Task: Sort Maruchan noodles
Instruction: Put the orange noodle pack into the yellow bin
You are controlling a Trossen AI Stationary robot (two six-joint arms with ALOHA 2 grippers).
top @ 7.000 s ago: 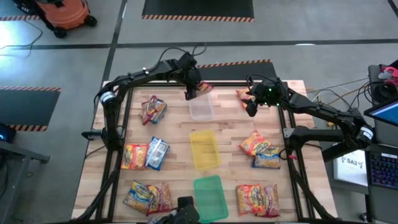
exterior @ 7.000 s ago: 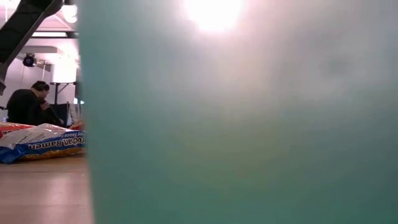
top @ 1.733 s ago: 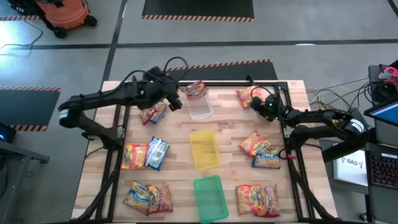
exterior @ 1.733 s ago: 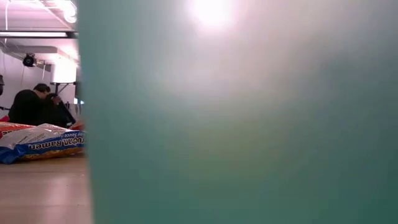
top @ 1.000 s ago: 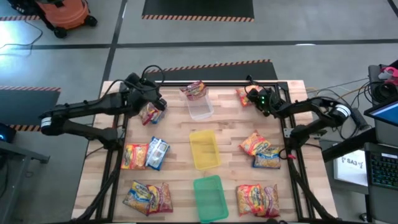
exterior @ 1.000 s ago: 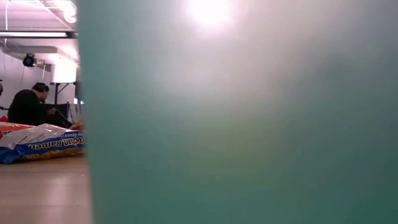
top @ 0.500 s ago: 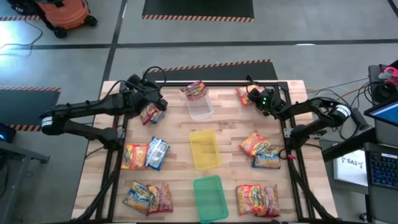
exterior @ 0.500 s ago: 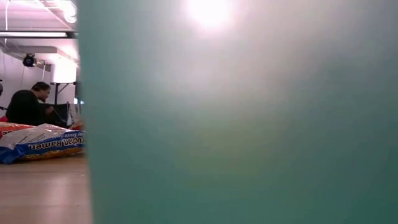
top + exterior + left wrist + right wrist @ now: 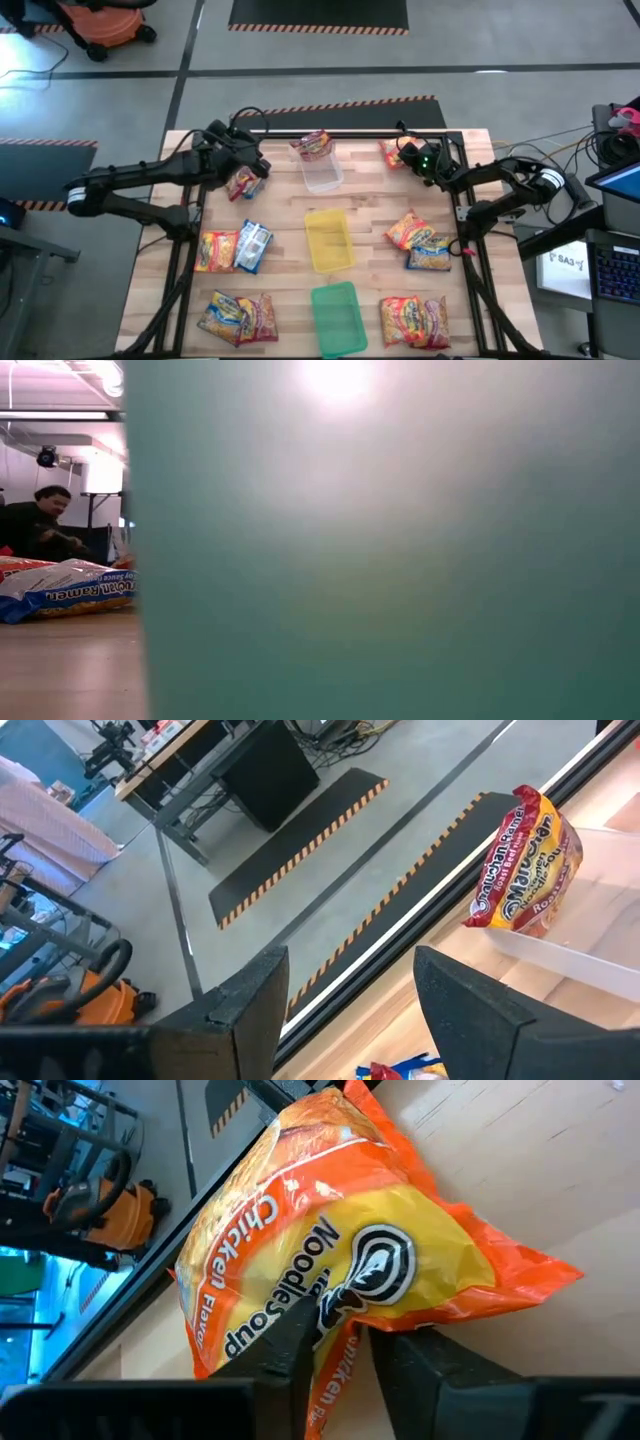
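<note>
While my right pincer (image 9: 335, 1342) pinches the orange noodle packet (image 9: 340, 1230) right of the clear tray (image 9: 322, 172) for sorting, my left pincer (image 9: 345, 1000) gapes empty left of the tray.

Most of the low view, behind a blurred green tray (image 9: 400, 560).

Ramen packets (image 9: 243, 183) around three trays (image 9: 329, 238)

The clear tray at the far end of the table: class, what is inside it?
One red Maruchan packet sits in the clear tray, propped on its far rim. The tray's near part looks bare. What lies under the packet is hidden.
</note>
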